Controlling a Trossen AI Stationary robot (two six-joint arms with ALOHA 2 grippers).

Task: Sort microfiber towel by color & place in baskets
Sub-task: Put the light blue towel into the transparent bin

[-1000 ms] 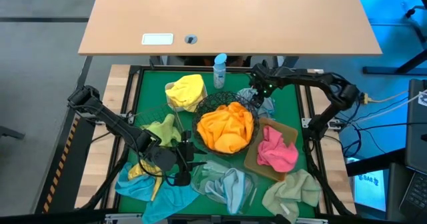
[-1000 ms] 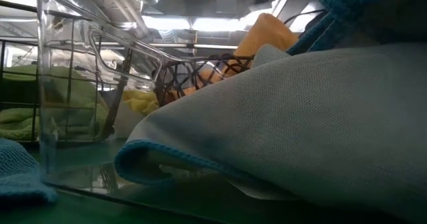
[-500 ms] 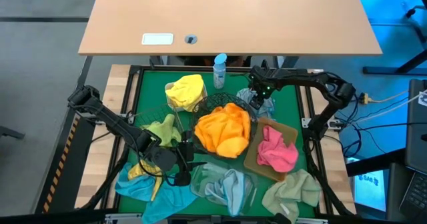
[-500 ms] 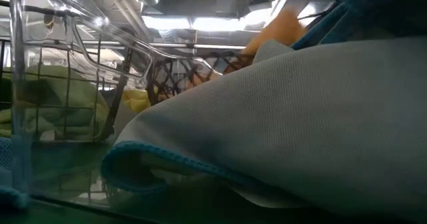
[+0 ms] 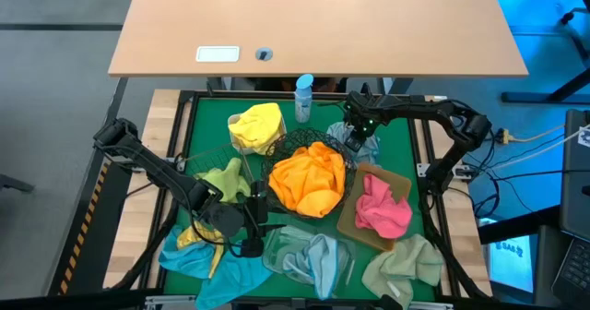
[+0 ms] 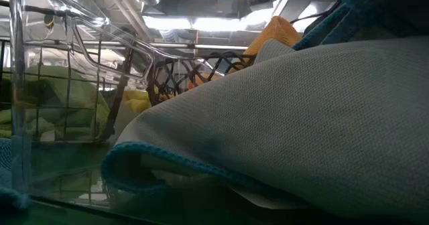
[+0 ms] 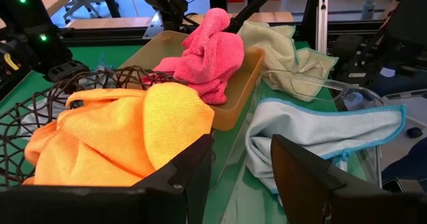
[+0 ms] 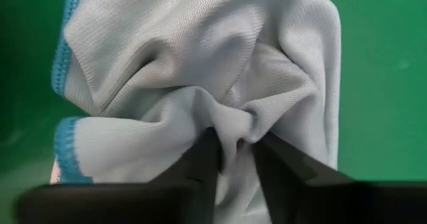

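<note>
My right gripper points down at the mat's far right, beside the round black wire bowl, and is shut on a pale blue towel with a brighter blue hem. My left gripper is open and level, between the wire basket of pale green towels and the clear tray. It touches nothing. Orange towels fill the black bowl. Pink towels lie in the tan tray, a yellow one in the white tub, and pale blue ones in the clear tray. My right gripper pinches a bunched-up fold near the middle of the pale blue towel between its two fingers, coming from above and pointing down. The gathered cloth wrinkles toward the fingers. The rest of the towel lies spread on the green mat.
A blue-capped spray bottle stands at the mat's far edge. A loose pale green towel lies at the near right, and a blue towel with a yellow one at the near left. A large wooden table lies beyond.
The black wire bowl with the orange towels has shifted slightly toward the table's left. In the low view the clear tray's wall and the pale blue towel in it have slid toward the picture's left as well.
</note>
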